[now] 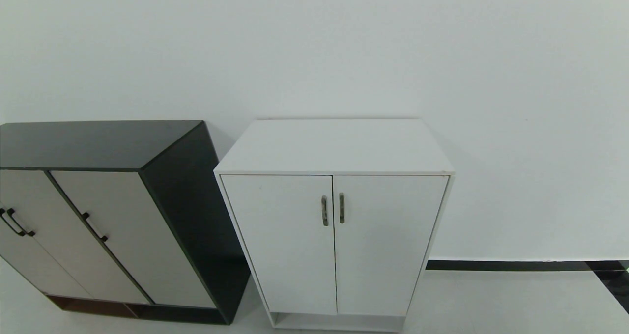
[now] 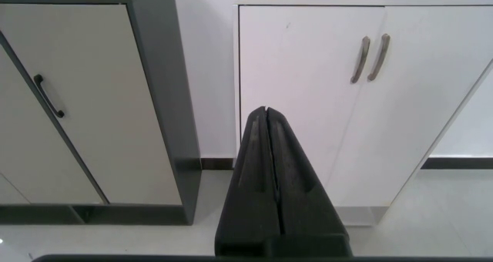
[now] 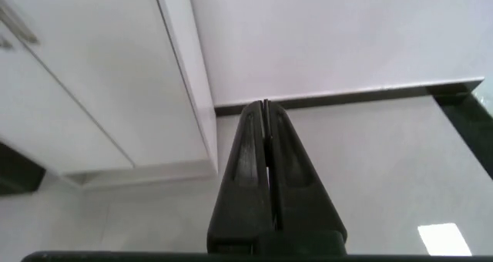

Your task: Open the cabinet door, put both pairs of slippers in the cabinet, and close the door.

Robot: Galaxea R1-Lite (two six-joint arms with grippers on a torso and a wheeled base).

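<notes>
In the head view, one white two-door cabinet (image 1: 287,245), box-shaped and smooth-panelled, was seen standing on the pale floor (image 1: 491,304) against a plain white wall (image 1: 314,44). Both of its doors were shut, and two slim metal handles (image 1: 324,210) were set side by side at the middle seam. Just beside it, on the robot's left, one black-framed cabinet (image 1: 186,211) with three pale doors and three black handles was placed at an angle. A black skirting strip (image 1: 506,265) was laid along the foot of the wall.

In the left wrist view, the left gripper (image 2: 267,119) was shown clenched on nothing and held apart from the closed white two-door cabinet (image 2: 308,77).

In the right wrist view, the right gripper (image 3: 266,112) was likewise clenched and empty, held over the floor near that cabinet's lower corner.
</notes>
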